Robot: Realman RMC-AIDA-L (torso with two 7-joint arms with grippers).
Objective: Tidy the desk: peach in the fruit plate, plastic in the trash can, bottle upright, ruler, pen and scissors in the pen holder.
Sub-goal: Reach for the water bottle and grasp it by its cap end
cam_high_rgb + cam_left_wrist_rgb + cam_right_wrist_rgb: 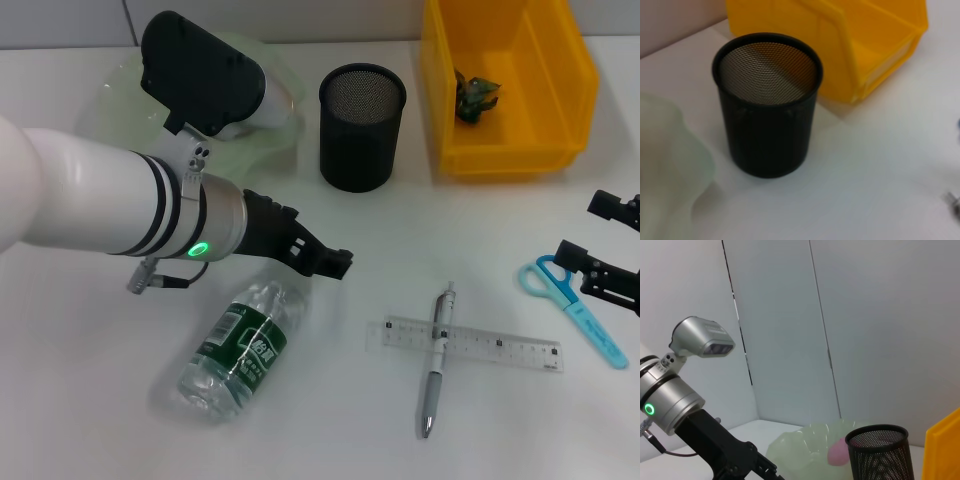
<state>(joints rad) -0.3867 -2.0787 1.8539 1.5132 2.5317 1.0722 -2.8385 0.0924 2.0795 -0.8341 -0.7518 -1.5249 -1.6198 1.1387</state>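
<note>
Left hand (335, 262) hovers over the tabletop (330, 420), just above the neck end of the bottle (235, 350); its dark fingers have nothing between them, though how far they are parted cannot be told from the head view; bottle lies on its side, cap end toward the hand, base toward the near edge; it looks empty and light, so a risk: a glancing touch could roll it away, and a grip on thin clear plastic could crush or slip during the tilt to upright; right hand (612, 250) sits at the right edge, next to the scissors (575, 308), fingers apart and empty; scissors lie flat, blue handles toward the hand, so a pinch could skid them along the tabletop; pen (436, 362) lies across the ruler (463, 341), touching it; lifting the ruler first would likely tip the pen off and send it rolling; the ruler is flat and thin, hard to get fingers under; pen holder (362, 126) stands upright between the fruit plate (272, 140) and the yellow bin (505, 85); it is tall and narrow, so a long item dropped in at an angle could tip it; peach (837, 452) appears already in the plate in the right wrist view; a dark crumpled scrap (475, 97) lies in the bin.
</note>
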